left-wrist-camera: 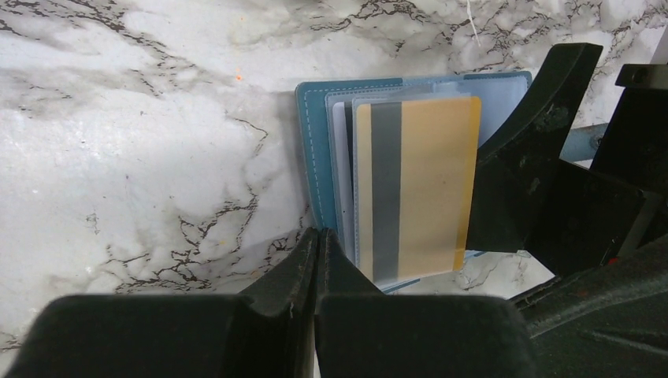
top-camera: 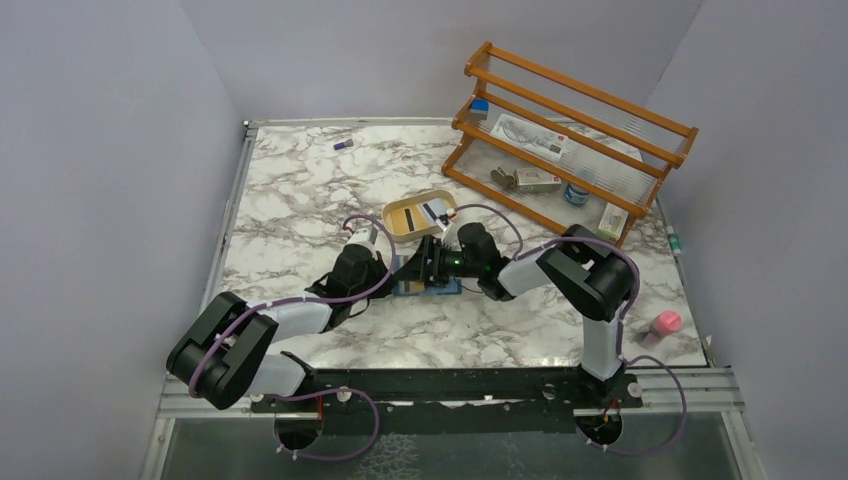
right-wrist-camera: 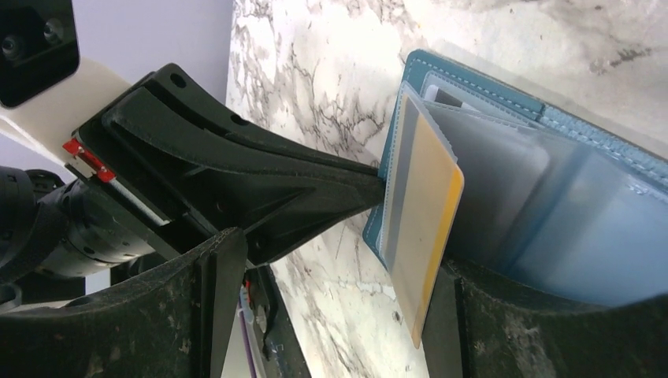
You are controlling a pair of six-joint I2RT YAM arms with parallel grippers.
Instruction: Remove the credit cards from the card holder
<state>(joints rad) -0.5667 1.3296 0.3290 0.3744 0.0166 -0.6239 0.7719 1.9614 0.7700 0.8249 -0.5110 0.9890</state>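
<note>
The marble counter (top-camera: 300,200) carries a tan tray (top-camera: 392,214) just on the far-edge side of centre, with loose credit cards (top-camera: 432,210) lying in it.

The card holder (left-wrist-camera: 315,134) lies open and flat at mid-counter, slightly toward the near edge, between the two arms.

The left gripper (left-wrist-camera: 317,236) has its fingers closed together, tips against the holder's left edge. Whether a leaf is pinched between them cannot be told.

The right gripper (right-wrist-camera: 339,260) is spread wide and holds nothing. It straddles the raised sleeve that contains the yellow card (left-wrist-camera: 429,181).

The card's short axis runs toward the right wrist, and its free long edge faces that gripper. One right finger stands just beside the card. In judgement, the right arm is the nearer for the pull, drawing along that short axis.
</note>
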